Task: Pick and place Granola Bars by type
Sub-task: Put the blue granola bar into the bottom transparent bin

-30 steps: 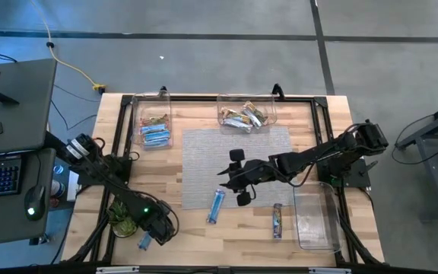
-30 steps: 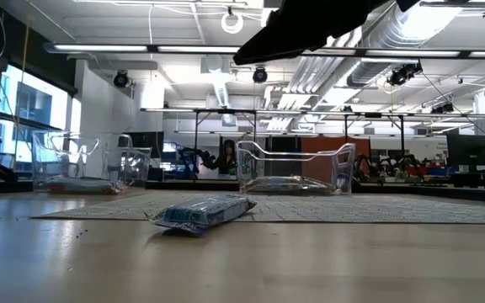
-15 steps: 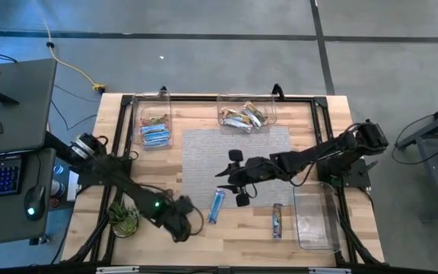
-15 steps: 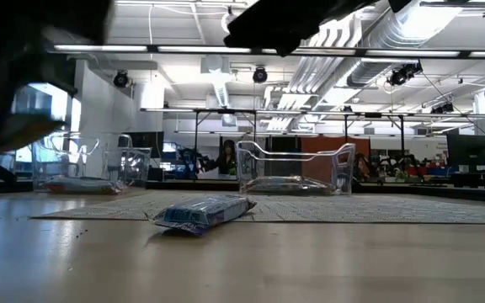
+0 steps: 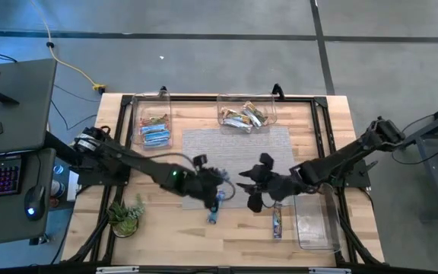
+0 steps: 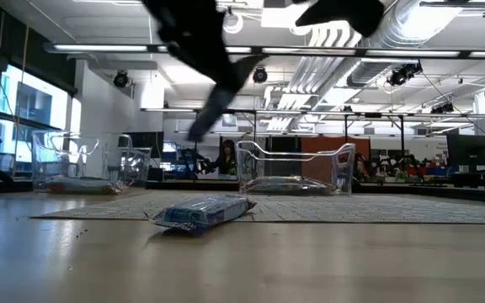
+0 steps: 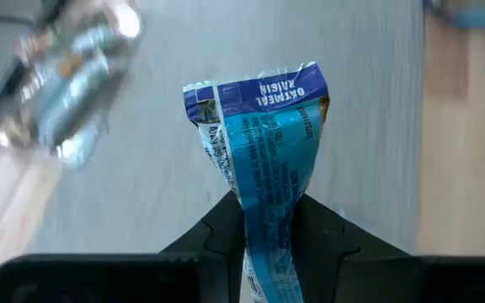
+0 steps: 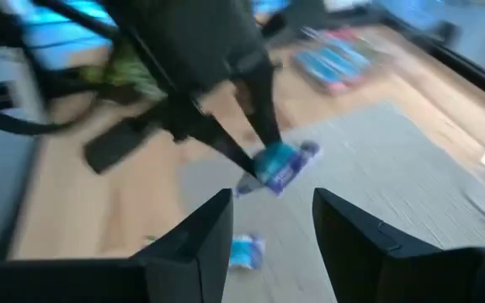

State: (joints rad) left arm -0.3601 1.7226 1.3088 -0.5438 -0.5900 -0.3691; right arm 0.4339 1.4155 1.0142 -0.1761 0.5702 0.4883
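My left gripper (image 7: 269, 210) is shut on a bright blue granola bar (image 7: 268, 126) and hangs over the near edge of the grey mat (image 5: 238, 164) at mid-table (image 5: 217, 185). My right gripper (image 5: 255, 185) hovers open just to its right and touches nothing. In its wrist view the open fingers (image 8: 200, 244) frame the held bar (image 8: 280, 164). A second blue bar (image 5: 216, 207) lies flat on the wood below, also seen in the low view (image 6: 202, 210). A dark-and-blue bar (image 5: 277, 221) lies flat nearer the right. My left gripper pinches the blue bar between its two fingers partway along its length (image 7: 268, 192). The printed crimped end (image 7: 263, 88) sticks out past the fingertips, and the bar lies across the fingers. The fingers slant downward. The bar is lifted clear of the mat.
A clear bin (image 5: 152, 122) at the far left holds blue and tan bars. A far middle bin (image 5: 247, 114) holds white-silver bars. Another clear bin (image 5: 314, 221) stands at the near right. A small green plant (image 5: 125, 217) sits near the left.
My left arm has swung from the table's near-left corner toward the middle, carrying the blue bar lifted clear off the wood. My right gripper has drawn back a little toward the table's right edge, staying open.
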